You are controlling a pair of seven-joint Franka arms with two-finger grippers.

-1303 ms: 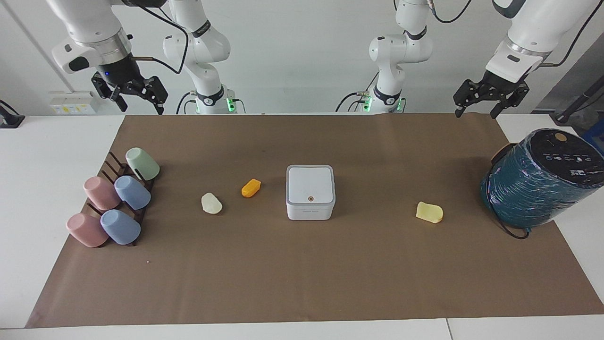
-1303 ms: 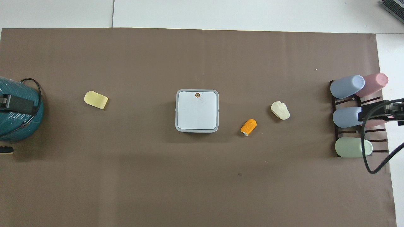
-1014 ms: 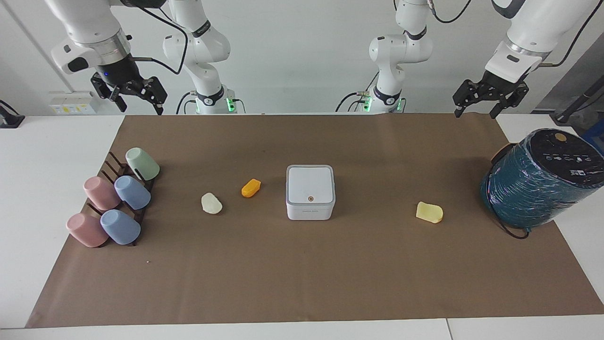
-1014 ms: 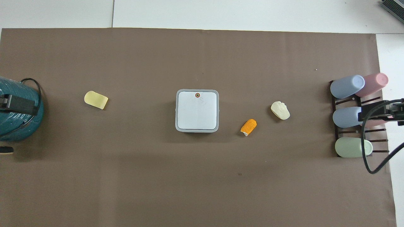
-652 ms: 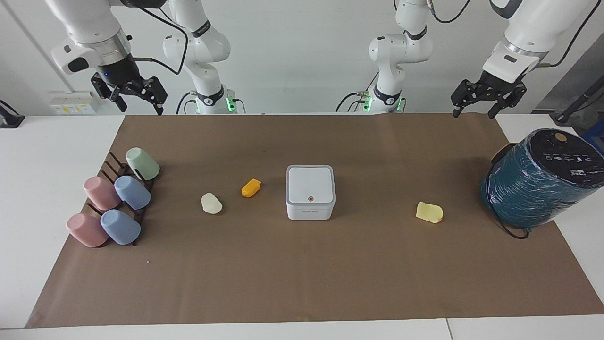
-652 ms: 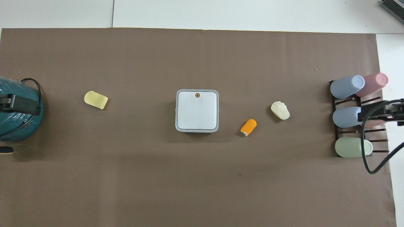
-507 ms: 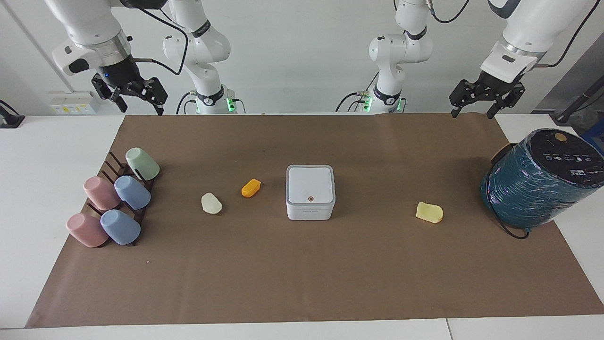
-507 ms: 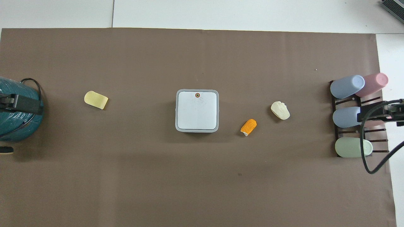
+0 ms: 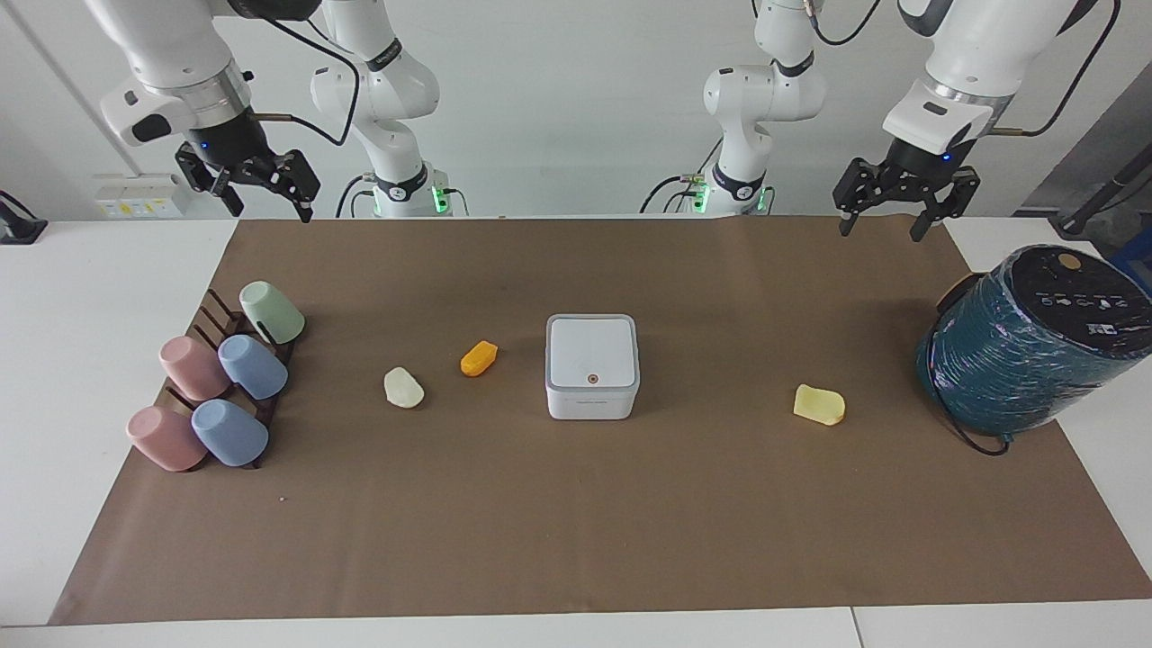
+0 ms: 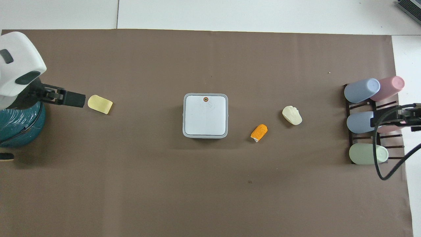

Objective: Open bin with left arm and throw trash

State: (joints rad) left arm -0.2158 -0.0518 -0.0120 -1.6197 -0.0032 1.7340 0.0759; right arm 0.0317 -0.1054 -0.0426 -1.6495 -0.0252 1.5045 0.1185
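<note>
Both pincers up, open; bin [image 9: 592, 365] lid shut; labels unreadable

We see the bin [image 9: 592, 365] standing shut near the middle of the brown mat [image 9: 594, 531] on the desk [image 9: 54, 306]. Toward the right arm's end lie the orange lump [image 9: 479, 358] and, slightly farther from the robots, the cream-white lump [image 9: 403, 388]; the pale yellow lump [image 9: 819, 405] lies toward the left arm's end. Our left tool [image 9: 895, 209] hangs in the air over the left arm's end of the mat, fingers spread. Our right tool [image 9: 263, 186] hangs above the cup rack [image 9: 236, 360], fingers also apart. A teal wrapped cylinder [image 9: 1026, 346] sits at the left arm's end.
</note>
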